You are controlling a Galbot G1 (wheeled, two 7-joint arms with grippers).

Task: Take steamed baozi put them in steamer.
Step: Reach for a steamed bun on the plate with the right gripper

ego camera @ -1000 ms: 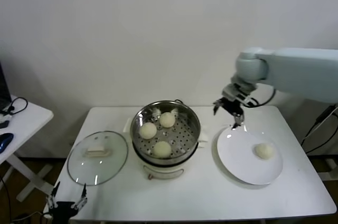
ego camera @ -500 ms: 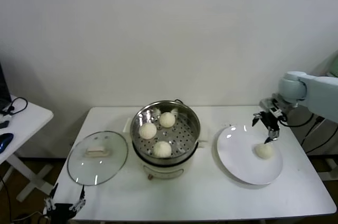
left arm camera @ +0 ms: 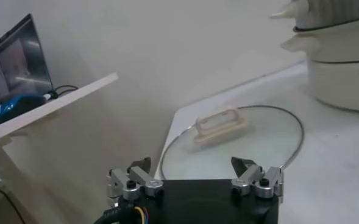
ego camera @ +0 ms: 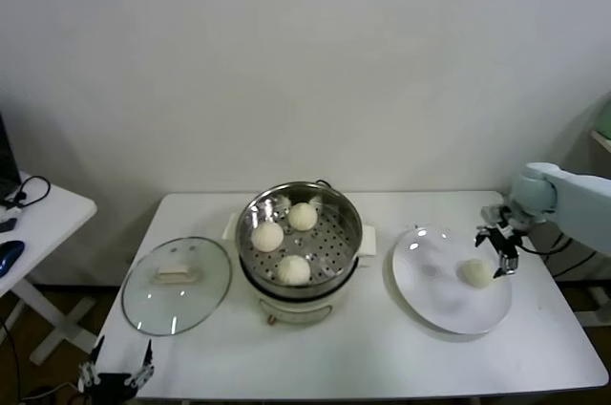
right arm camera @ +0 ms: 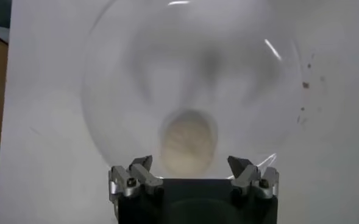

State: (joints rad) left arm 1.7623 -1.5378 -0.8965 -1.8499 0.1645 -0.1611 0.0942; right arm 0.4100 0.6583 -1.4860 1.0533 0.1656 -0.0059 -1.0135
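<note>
Cream-white dough is counted in two places: three baozi lie on the perforated floor of the steamer, and a fourth bun is left alone on the plate.

Change noted over the last second: the right gripper has been swung from above the gap between steamer and plate, across the plate's far edge, out to its right side. It is now placed just beside the last bun, fingers spread wide and nothing held; in the wrist view the bun is framed between the open tips. Judged: the final pick is being lined up, with three quarters of the task done.

The left gripper is parked low off the table's near-left corner, facing the lid, fingers apart and empty.

Materials:
- Steamer: shiny steel basket, round, holed floor, set on a cream pot base.
- Baozi: smooth, matte, domed; likely soft, so a light squeeze is advised.
- Plate: glossy white, shallow, glare on the rim.
- Lid: clear glass, steel-rimmed, pale handle, flat on the white table.
</note>
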